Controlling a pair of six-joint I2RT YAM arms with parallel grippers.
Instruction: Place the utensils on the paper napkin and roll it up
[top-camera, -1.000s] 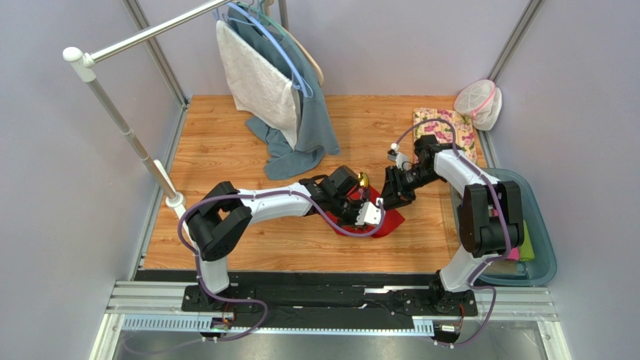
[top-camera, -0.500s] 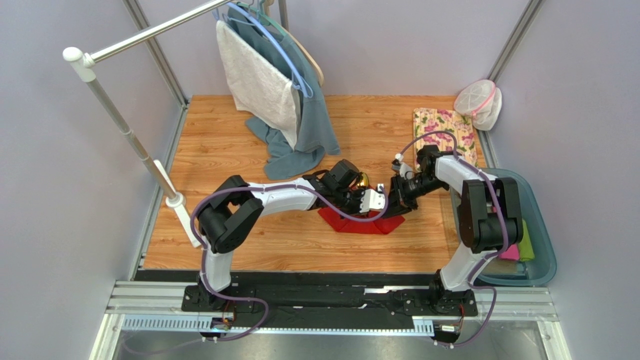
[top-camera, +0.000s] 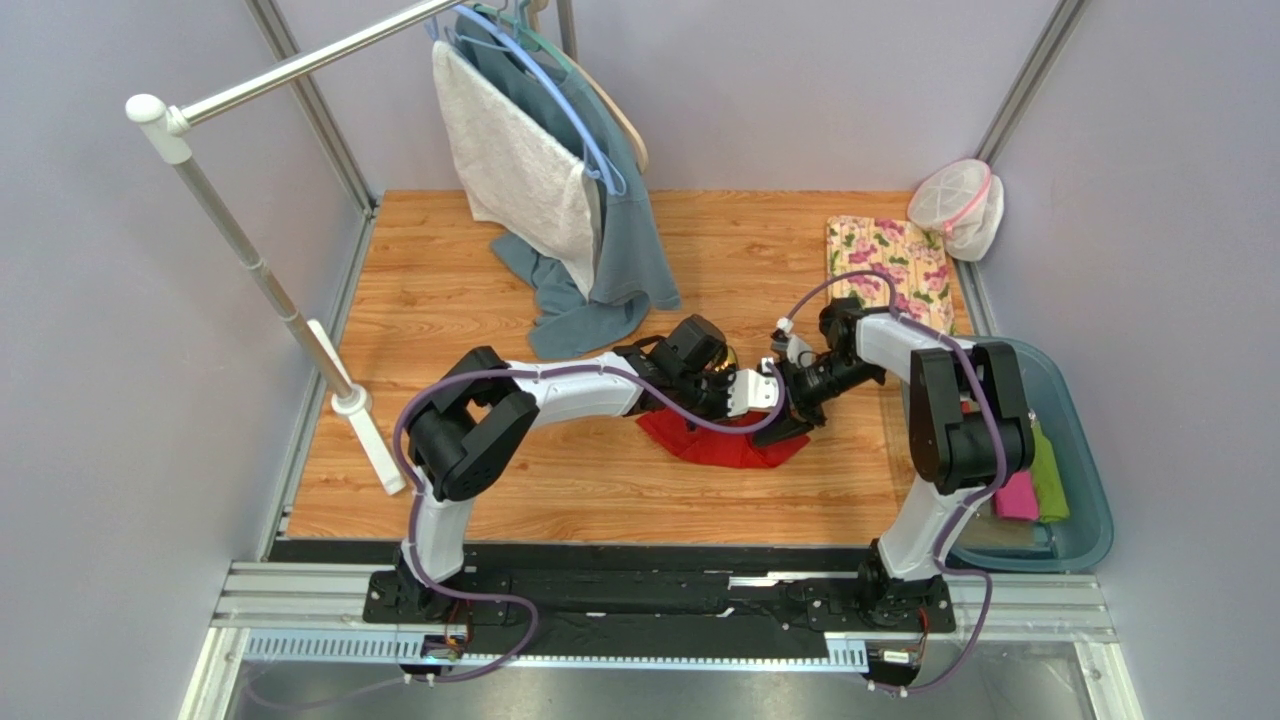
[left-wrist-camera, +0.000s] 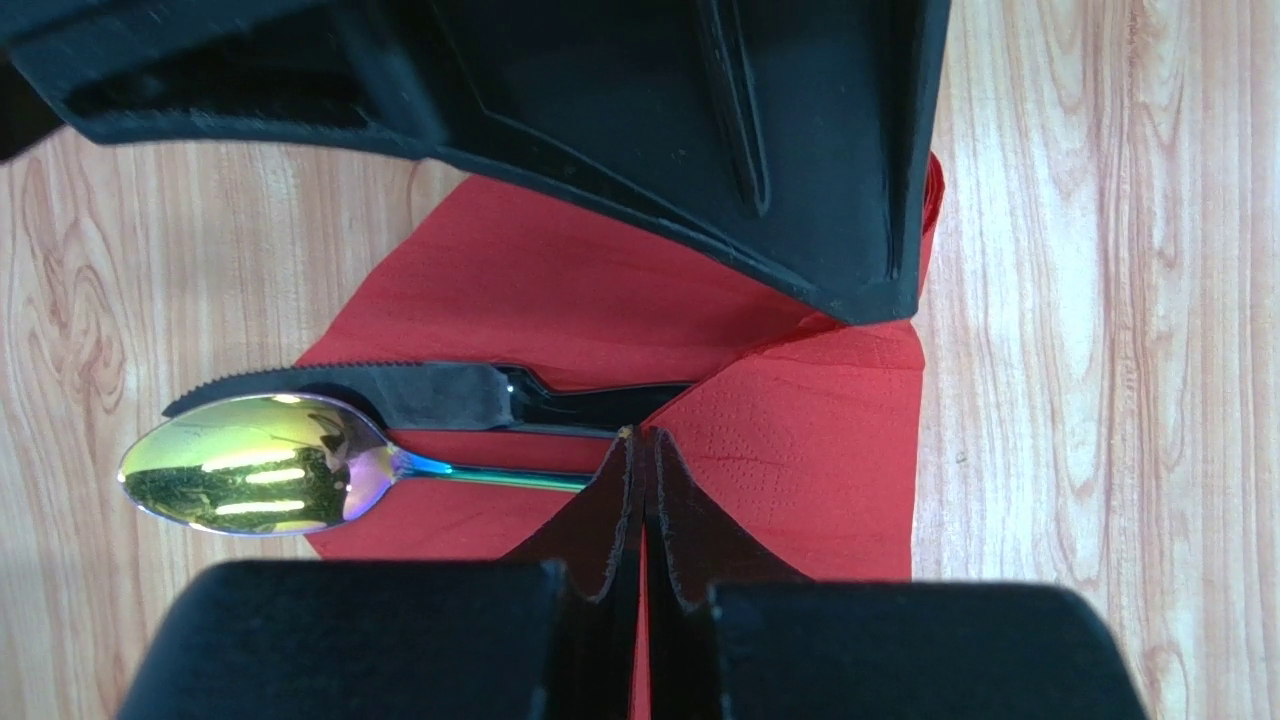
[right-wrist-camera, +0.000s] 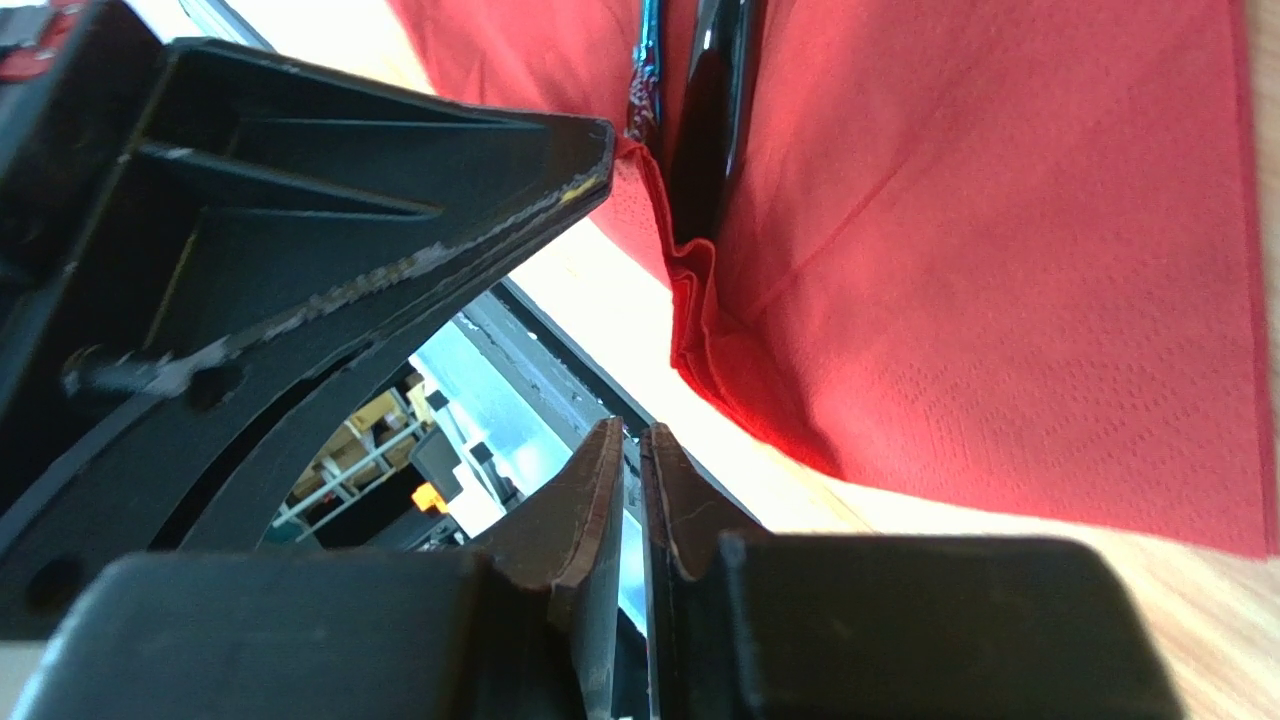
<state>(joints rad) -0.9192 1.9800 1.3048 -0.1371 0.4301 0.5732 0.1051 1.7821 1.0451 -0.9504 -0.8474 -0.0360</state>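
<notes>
Now | left hand (left-wrist-camera: 646, 450) pinches creased red paper napkin (left-wrist-camera: 812, 435) | right hand (right-wrist-camera: 631, 443) closed, empty | glossy spoon (left-wrist-camera: 256, 483), serrated knife (left-wrist-camera: 436, 398)

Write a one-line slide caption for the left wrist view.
Left gripper pinches a fold of the paper napkin over knife and spoon.

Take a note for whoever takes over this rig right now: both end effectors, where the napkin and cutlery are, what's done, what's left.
The left end effector is shut and appears to pinch a raised fold of the red napkin.
The right end effector is shut on nothing, low beside the napkin's edge and close to the left one.
The spoon and the black knife lie side by side on the napkin, their front ends overhanging onto the table.
Done: cutlery placed, one part of the napkin lifted over the handles.
Left: the rolling itself; no roll has formed yet.
</notes>
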